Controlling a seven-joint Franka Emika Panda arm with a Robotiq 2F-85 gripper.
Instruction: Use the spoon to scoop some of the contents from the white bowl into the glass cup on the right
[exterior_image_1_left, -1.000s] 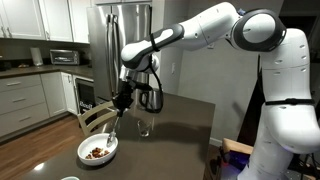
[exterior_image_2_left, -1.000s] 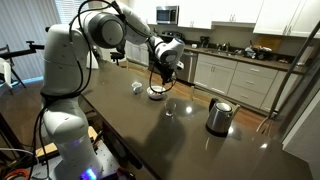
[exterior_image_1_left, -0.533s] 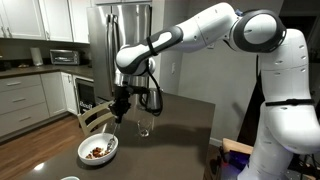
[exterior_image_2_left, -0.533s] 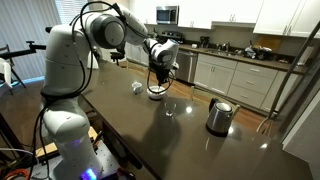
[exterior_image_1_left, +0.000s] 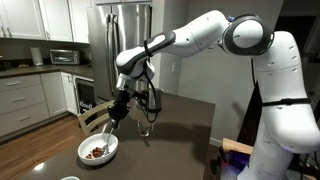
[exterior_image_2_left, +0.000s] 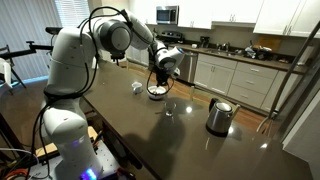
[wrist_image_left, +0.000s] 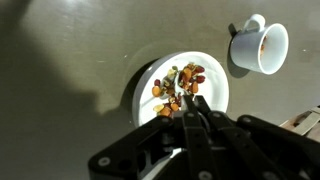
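dark, glossy surface (exterior_image_1_left: 190, 120) carries the white bowl (exterior_image_1_left: 98, 150), which holds the contents (exterior_image_1_left: 95, 153), a small heap of brown and reddish bits. the gripper (exterior_image_1_left: 120, 103) hangs above the bowl, its jaws pressed together on the thin handle of the spoon (exterior_image_1_left: 115, 120). the spoon points down toward the bowl, its tip down among the contents. in the wrist view the contents (wrist_image_left: 178, 88) lie in the middle of the bowl, just under the closed gripper. the glass cup (exterior_image_1_left: 144, 127) stands upright near the bowl, apart from it. a steel kettle (exterior_image_2_left: 220, 116) stands well beyond the cup, and a white mug (wrist_image_left: 260, 45) sits near the bowl.
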